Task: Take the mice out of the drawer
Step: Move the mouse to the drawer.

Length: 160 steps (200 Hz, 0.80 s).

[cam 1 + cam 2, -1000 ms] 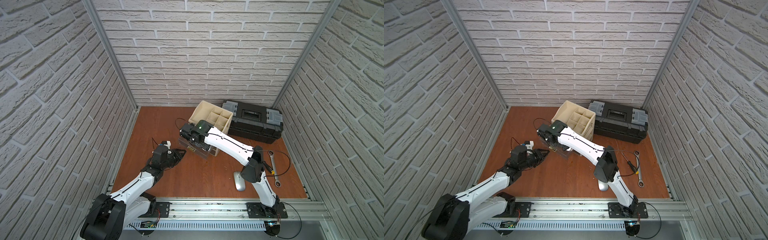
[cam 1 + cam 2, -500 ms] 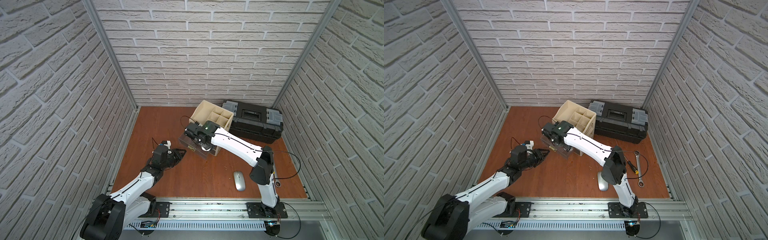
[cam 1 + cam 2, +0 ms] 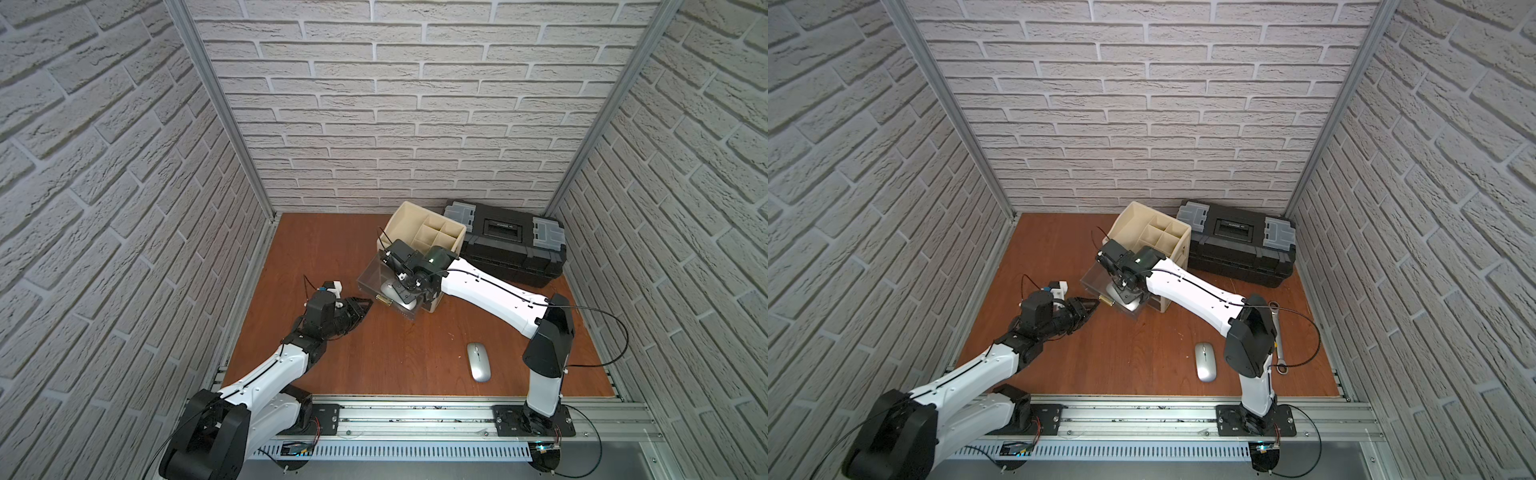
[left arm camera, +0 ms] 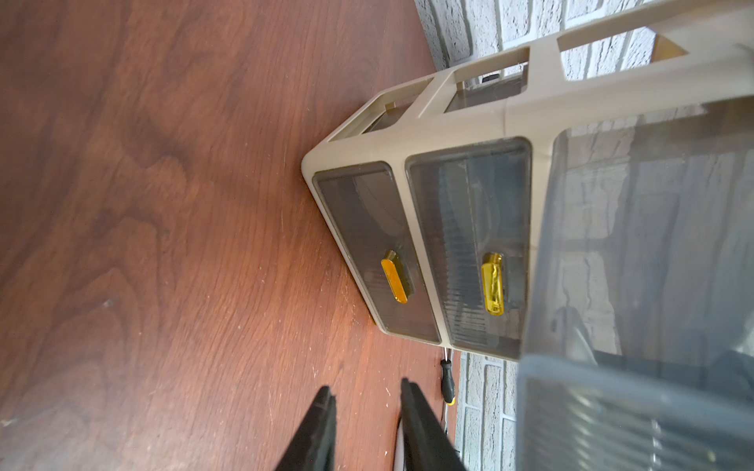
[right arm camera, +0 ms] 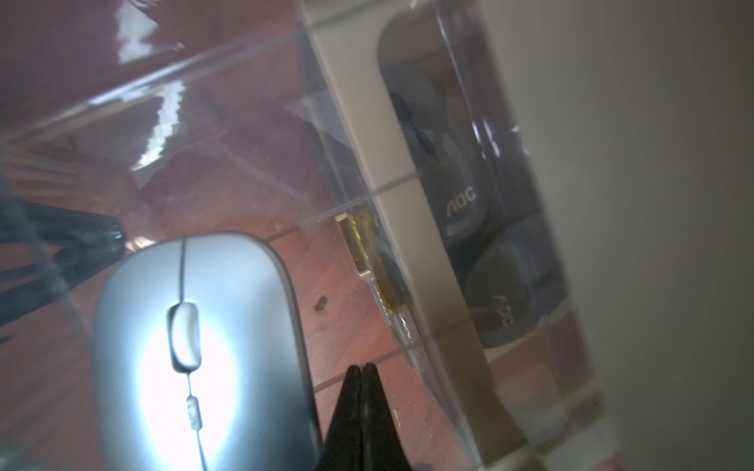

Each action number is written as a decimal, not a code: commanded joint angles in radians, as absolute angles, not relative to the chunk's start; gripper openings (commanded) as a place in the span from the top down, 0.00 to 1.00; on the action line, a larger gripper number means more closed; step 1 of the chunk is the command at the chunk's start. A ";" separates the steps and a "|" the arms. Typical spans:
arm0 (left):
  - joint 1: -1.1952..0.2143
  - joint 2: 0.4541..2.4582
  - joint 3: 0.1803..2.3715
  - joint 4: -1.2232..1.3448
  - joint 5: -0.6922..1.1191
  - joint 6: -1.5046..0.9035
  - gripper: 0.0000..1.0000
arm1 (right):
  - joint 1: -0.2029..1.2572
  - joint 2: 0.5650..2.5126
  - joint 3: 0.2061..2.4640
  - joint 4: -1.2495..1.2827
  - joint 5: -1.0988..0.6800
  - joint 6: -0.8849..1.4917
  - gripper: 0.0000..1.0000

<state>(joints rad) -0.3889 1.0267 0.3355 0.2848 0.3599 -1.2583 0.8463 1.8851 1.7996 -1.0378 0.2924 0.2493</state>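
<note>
The top clear drawer (image 3: 371, 277) of the beige drawer unit (image 3: 419, 227) is pulled out. A silver mouse (image 5: 196, 346) lies in it. My right gripper (image 5: 362, 369) is shut and empty, its tips down inside the drawer just beside that mouse (image 3: 390, 291). Two dark grey mice (image 5: 461, 195) with white logos show through a lower shut drawer. Another silver mouse (image 3: 478, 361) (image 3: 1206, 361) lies out on the table by the right arm. My left gripper (image 4: 367, 401) is open and empty, low over the table, in front of the pulled-out drawer (image 3: 1095, 277).
A black toolbox (image 3: 511, 245) stands behind the drawer unit at the back right. A steel wrench (image 3: 1278, 332) lies near the right arm's elbow, and a screwdriver (image 4: 570, 381) lies beyond the unit. Two lower drawers with yellow handles (image 4: 393, 277) are shut.
The right arm's elbow has swung right, uncovering the silver mouse on the table, and its shut gripper has dipped into the open drawer. The left arm has stayed still.
</note>
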 commanded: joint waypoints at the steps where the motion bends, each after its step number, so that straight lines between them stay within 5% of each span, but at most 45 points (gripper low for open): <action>1: -0.394 1.014 0.353 0.323 0.353 -1.253 0.69 | 0.834 1.862 1.762 -0.993 0.217 0.214 0.97; 37: -0.395 1.010 0.354 0.319 0.351 -1.252 0.69 | 0.828 1.844 1.798 -1.013 0.266 0.173 0.97; 105: -0.407 1.031 0.356 0.396 0.350 -1.250 0.69 | 0.780 1.817 1.883 -1.054 0.093 0.057 0.80; 160: -0.433 1.062 0.355 0.463 0.354 -1.229 0.69 | 0.742 1.823 1.895 -1.076 -0.132 -0.004 0.56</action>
<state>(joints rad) -0.4206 1.0416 0.3374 0.3740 0.3592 -1.2495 0.7528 1.8507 1.8694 -1.0500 -0.0021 0.0425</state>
